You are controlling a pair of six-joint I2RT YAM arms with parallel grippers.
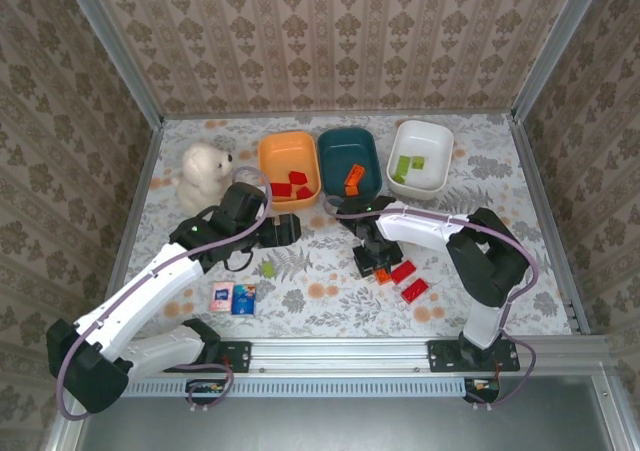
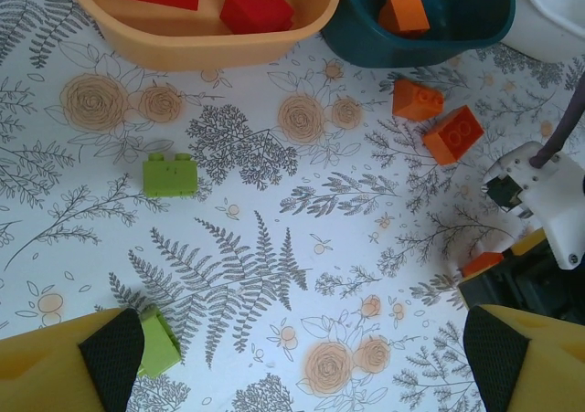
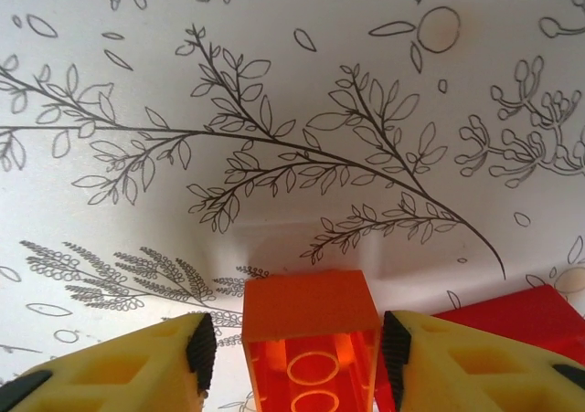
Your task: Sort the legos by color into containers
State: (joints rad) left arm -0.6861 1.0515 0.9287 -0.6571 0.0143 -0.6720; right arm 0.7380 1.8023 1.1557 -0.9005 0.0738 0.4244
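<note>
The floral-patterned table top (image 1: 330, 306) carries everything, and my three rounded bowls stand along its far side. The orange plastic bowl (image 1: 285, 151) holds red bricks, the dark teal plastic bowl (image 1: 345, 146) orange ones, and the white plastic bowl (image 1: 430, 141) light green ones, so each colour has its home.

My left gripper (image 2: 302, 357) hangs over the cloth in front of the orange and teal bowls, jaws spread wide with nothing between them. A small light green plastic brick (image 2: 157, 342) lies just beside the finger at the left of the wrist view. I judge I am placed there to take it for the white bowl.

My right gripper (image 3: 297, 348) is low over the table, jaws straddling a small orange plastic brick (image 3: 311, 325) whose hollow underside faces my wrist camera. One pad sits against it and the other shows a sliver of gap, so I do not count it as gripped yet. A red plastic brick (image 3: 521, 316) lies just beside it. The orange one belongs in the teal bowl.
</note>
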